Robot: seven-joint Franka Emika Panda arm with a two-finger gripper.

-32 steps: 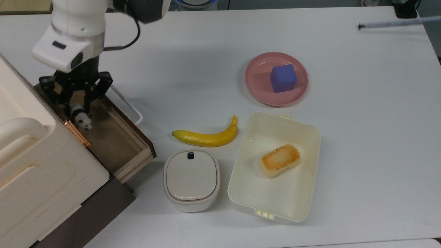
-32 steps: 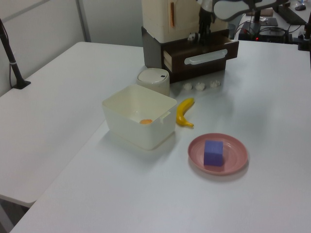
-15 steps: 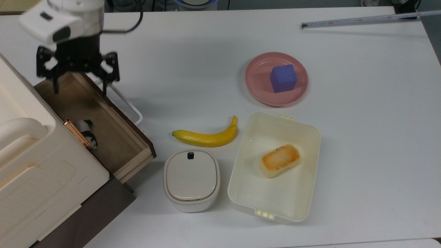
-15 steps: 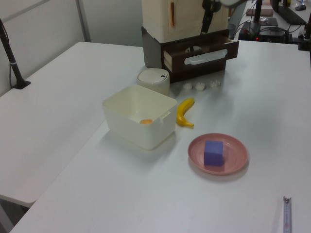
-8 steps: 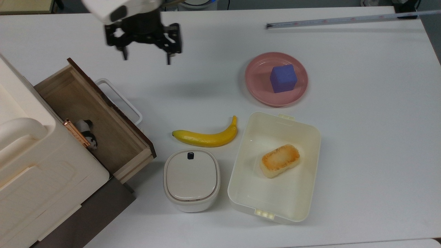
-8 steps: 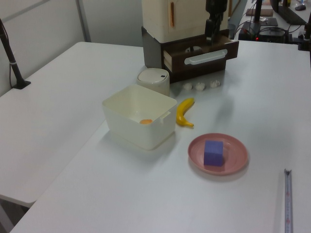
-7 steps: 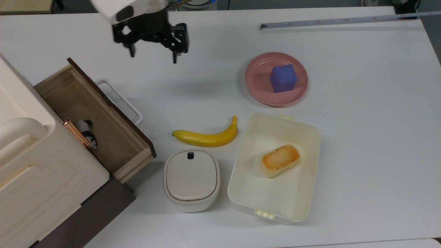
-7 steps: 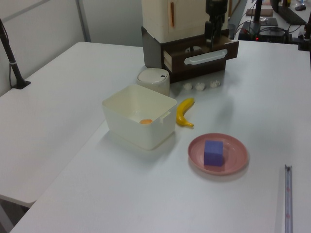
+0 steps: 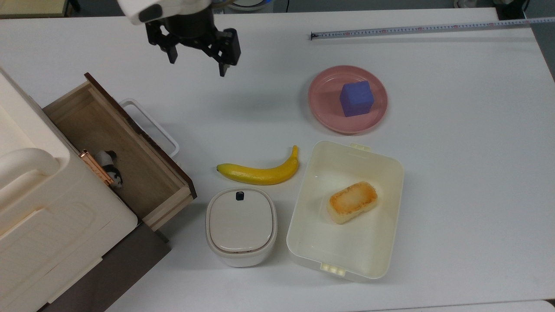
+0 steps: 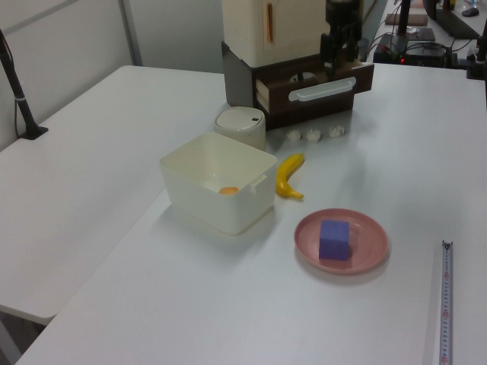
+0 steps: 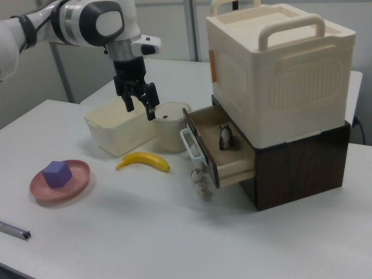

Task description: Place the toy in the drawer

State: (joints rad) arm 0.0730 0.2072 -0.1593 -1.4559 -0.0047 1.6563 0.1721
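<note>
Toy [image 9: 110, 168] sits inside the drawer [image 9: 143, 173], on the brown bottom, tucked right up against the cream cabinet [image 9: 39, 208] w/ the copper latch beside it; in the right view the toy [image 11: 225, 138] stands at the back of the drawer [image 11: 232, 160], close to the cabinet front. Drawer is pulled out, white loop handle [image 9: 149, 125] facing the table centre. Gripper [image 9: 197, 65] hangs up above bare tabletop, well apart from the drawer, towards the top view's upper middle; fingers spread wide, nothing between them, empty. Right view has the gripper [image 11: 139, 107] in front of the cream bin, arm [image 11: 87, 23] reaching in from the right view's upper left. Banana [image 9: 260, 172] lies on the table [image 9: 455, 173] btwn the drawer and the cream bin [image 9: 299, 225], just above the small lidded container [image 9: 241, 225] in the top view. Inside the bin, a toasted bread-like piece [image 9: 352, 202]. Pink plate [image 9: 323, 108] carries the blue-purple cube [image 9: 356, 98], near the bin's far edge. Tape measure [image 9: 416, 28] stretched along the top view's upper right edge of the table. In the left view the drawer [image 10: 316, 84] shows its dark front w/ the white handle, gripper [image 10: 338, 53] just over it in line of sight.
</note>
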